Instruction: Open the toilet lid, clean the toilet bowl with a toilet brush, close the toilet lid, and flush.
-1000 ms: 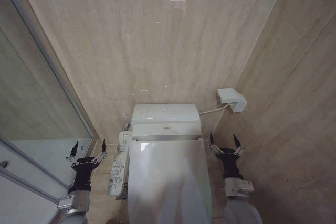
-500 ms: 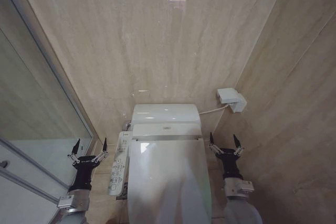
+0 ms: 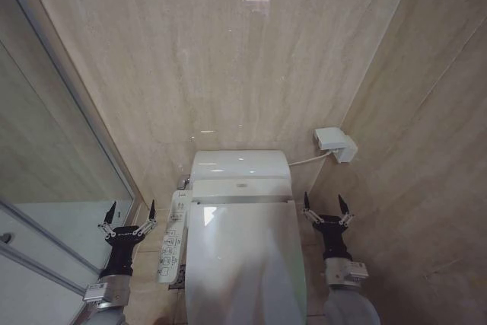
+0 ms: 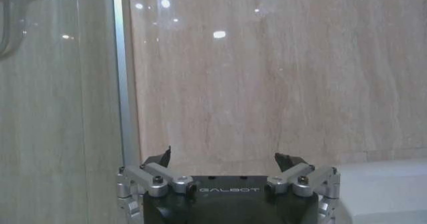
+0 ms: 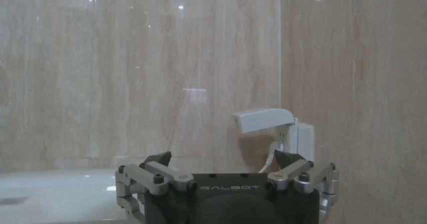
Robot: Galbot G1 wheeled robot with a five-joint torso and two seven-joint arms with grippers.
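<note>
From my head camera, the large glossy white plastic oval toilet lid (image 3: 242,264) lies shut and flat over the toilet, and I take it as my landmark. Behind it sits the white rounded tank unit (image 3: 240,165) against the beige stone-look wall (image 3: 228,58). Just beside the lid, on my left side, a white control panel with small buttons (image 3: 172,237) runs along the toilet's edge. My left gripper (image 3: 129,215) hovers beyond that panel, apart from the lid, its two dark fingers spread wide and pointing toward the wall, holding nothing. My right gripper (image 3: 323,207) hovers on the lid's other side, near its edge but not touching, fingers likewise spread and empty. Up and to the right of the tank, a small white box on the wall (image 3: 335,143) trails a white cable toward the toilet. Left of my left gripper stands a glass shower partition with a metal frame (image 3: 68,119).

From my left wrist, my left gripper (image 4: 227,159) points at the wall with fingers apart; the partition's metal frame (image 4: 122,74) rises beside it.

From my right wrist, my right gripper (image 5: 223,156) is spread open, facing the white box (image 5: 263,119).
</note>
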